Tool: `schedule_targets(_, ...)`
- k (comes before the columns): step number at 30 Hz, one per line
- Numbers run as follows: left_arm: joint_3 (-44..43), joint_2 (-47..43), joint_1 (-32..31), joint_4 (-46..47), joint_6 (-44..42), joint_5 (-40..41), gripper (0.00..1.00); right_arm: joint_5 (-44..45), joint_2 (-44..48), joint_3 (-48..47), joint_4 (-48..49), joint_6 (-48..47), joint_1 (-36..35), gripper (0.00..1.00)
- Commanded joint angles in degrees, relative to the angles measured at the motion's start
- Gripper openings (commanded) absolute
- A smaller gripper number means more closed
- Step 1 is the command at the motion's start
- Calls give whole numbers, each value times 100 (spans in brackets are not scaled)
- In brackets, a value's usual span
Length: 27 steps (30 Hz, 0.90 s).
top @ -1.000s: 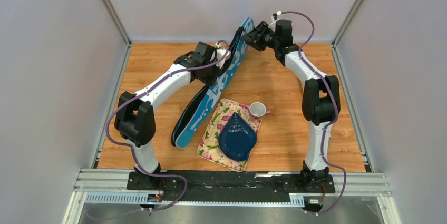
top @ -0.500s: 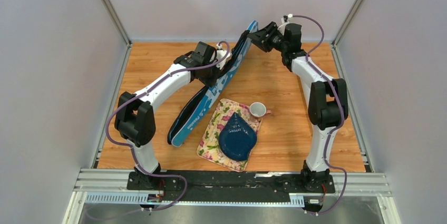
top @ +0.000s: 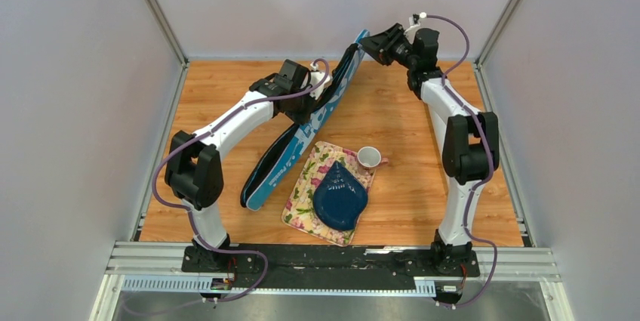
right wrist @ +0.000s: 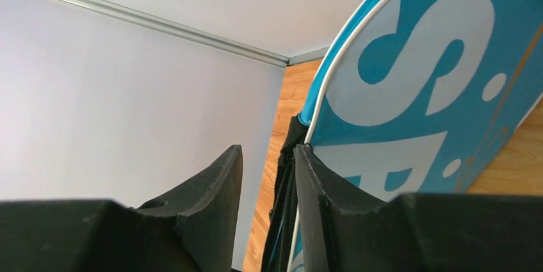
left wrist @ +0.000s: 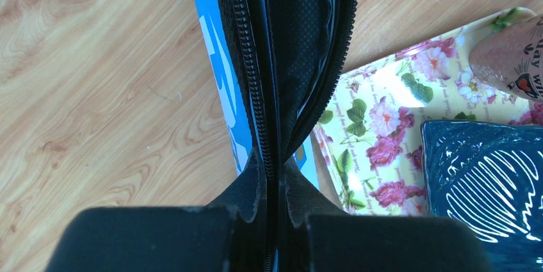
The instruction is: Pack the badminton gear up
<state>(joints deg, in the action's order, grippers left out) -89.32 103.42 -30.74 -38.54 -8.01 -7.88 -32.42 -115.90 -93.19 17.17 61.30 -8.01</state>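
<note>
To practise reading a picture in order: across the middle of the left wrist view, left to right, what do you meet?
Wooden table → blue racket bag → floral cloth → dark blue plate.

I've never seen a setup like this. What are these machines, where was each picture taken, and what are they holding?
A left robot arm and a right robot arm are bolted to a table, each ending in a two-finger gripper. The wide picture looks down from above; the close-ups come from wrist cameras. The left gripper is pinched shut on the zipper edge of a blue bag. The right gripper, jaws apart, sits at the bag's far end with its black edge between them. A blue plate on a flowered mat and a cup sit nearby.
</note>
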Motion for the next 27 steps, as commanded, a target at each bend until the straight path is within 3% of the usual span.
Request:
schedule_targets(1,-306,-50,-28,154,-16,-126,0,-203,-249,-358,384,233,19,38)
schedule_targets(10,-349,-41,-28,163,1,-170,0,-54,-214,-332,-38,-91,-25,46)
schedule_targets(27,-332,-32,-28,128,10,-170,0,60,-179,-86,14,-92,-16,49)
